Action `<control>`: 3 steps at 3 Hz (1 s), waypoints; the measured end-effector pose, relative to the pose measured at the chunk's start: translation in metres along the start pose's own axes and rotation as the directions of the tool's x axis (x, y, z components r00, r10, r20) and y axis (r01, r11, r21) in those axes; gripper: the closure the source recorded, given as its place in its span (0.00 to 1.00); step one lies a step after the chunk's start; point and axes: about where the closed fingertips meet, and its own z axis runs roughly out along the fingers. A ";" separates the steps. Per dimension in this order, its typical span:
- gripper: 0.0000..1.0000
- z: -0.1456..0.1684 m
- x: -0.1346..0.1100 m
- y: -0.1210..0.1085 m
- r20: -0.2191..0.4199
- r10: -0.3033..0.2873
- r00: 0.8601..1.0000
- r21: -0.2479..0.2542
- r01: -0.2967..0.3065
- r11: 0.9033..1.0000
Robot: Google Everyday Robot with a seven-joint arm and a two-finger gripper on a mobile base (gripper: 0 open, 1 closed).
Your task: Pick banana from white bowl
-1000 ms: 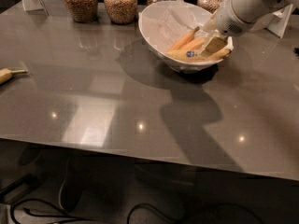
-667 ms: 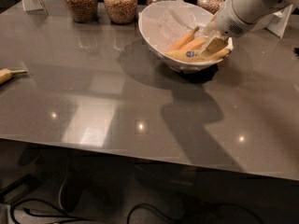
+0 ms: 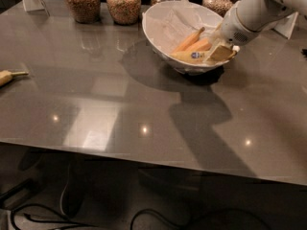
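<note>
- We see the gripper [image 3: 217, 53] low at the right side of the white bowl [image 3: 156, 30], over the banana [image 3: 188, 56]; whether it has closed on the fruit we cannot tell.
- The blue-stickered banana lies in the bowl on crumpled paper [image 3: 177, 20], beside two orange bananas [image 3: 190, 39].
- Behind the bowl, glass jars [image 3: 123, 4] hold brown fill, perhaps nuts.

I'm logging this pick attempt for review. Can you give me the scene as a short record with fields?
target: banana, pale yellow with a blue sticker, lying in the white bowl
bowl contents: also two shorter orange bananas and white paper lining
gripper: gripper inside the bowl's right side, at the banana's end
elsewhere: lone banana at the table left edge; glass jars behind the bowl
</note>
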 end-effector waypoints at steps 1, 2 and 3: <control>0.43 0.011 0.004 0.004 -0.001 0.023 1.000 -0.019 -0.023 1.000; 0.43 0.024 0.007 0.005 0.005 0.051 0.999 -0.028 -0.051 0.998; 0.41 0.035 0.007 0.005 0.008 0.068 0.998 -0.039 -0.067 0.997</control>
